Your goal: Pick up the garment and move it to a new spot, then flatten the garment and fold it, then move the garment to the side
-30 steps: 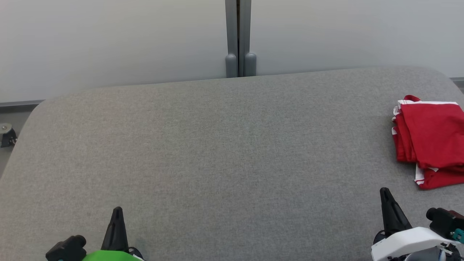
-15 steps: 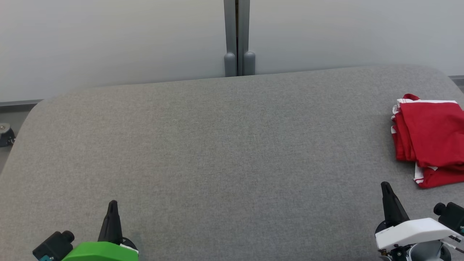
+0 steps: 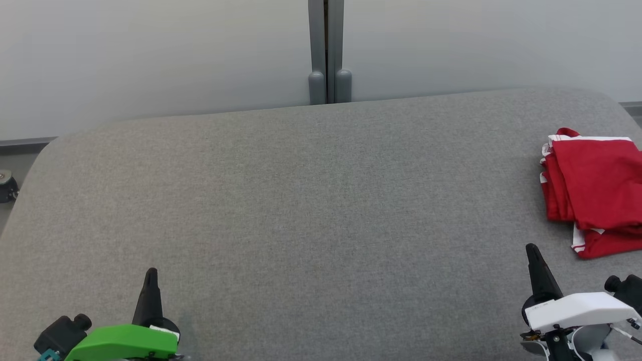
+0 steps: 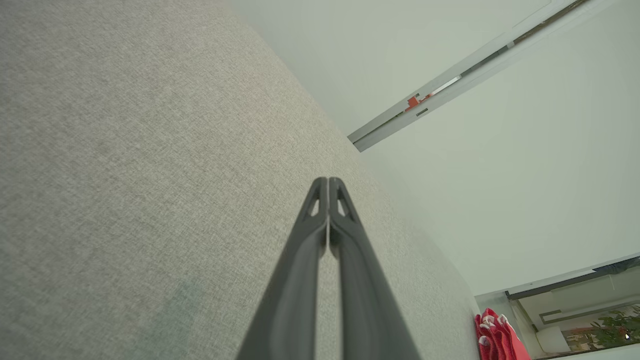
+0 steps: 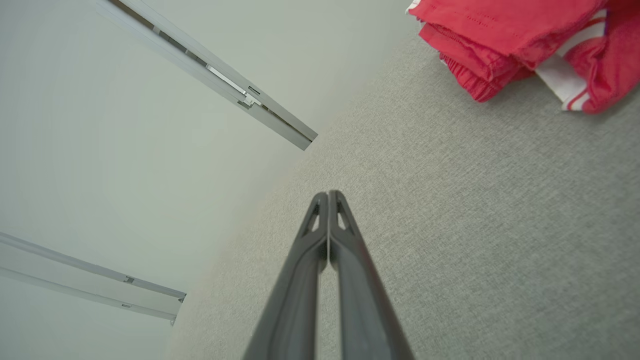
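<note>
The garment is red with white trim and lies folded in a stack at the right edge of the grey padded table; it also appears in the right wrist view and small in the left wrist view. My left gripper sits at the lower left over bare table, shut and empty, its tips pressed together. At the lower right, my right gripper is shut and empty too, a short way in front and left of the garment, apart from it.
Pale partition panels with a grey post stand behind the table's far edge. A caster wheel rests on the floor past the table's left corner. The table's corners are rounded.
Both grippers have drifted slightly up the head view. Their green and white housings show more. The garment lies as before.
</note>
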You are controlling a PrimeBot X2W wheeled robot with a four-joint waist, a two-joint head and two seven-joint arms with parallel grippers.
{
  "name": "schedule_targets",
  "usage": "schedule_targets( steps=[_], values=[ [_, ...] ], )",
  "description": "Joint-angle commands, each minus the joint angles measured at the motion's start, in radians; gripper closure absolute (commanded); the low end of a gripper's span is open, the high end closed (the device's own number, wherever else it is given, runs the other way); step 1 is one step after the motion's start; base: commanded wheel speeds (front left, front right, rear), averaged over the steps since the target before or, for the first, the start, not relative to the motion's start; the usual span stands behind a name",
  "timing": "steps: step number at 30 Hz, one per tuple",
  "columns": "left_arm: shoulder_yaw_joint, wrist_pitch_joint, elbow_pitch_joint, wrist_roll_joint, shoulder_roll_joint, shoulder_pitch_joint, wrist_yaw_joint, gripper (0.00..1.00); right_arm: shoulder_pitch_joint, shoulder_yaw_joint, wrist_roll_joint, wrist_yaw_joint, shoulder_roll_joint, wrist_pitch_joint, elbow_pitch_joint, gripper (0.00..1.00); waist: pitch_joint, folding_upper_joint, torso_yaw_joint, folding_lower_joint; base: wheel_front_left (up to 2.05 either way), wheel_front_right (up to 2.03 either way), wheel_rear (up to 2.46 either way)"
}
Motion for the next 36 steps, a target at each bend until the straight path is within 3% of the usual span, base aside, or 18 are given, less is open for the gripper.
schedule_targets(
  steps=[1, 36],
  values=[
    [0.009, 0.008, -0.008, -0.029, 0.008, -0.028, -0.009, 1.0, -0.025, -0.007, 0.033, 0.0, -0.002, 0.006, -0.007, 1.0, 0.0, 0.0, 0.0, 0.0, 0.0, 0.0, 0.0],
    [0.059, 0.1, 0.006, -0.359, 0.01, -0.086, -0.038, 1.0, -0.083, -0.032, 0.395, 0.0, 0.017, 0.098, 0.013, 1.0, 0.01, 0.0, -0.009, 0.0, 0.0, 0.0, 0.0]
  ],
)
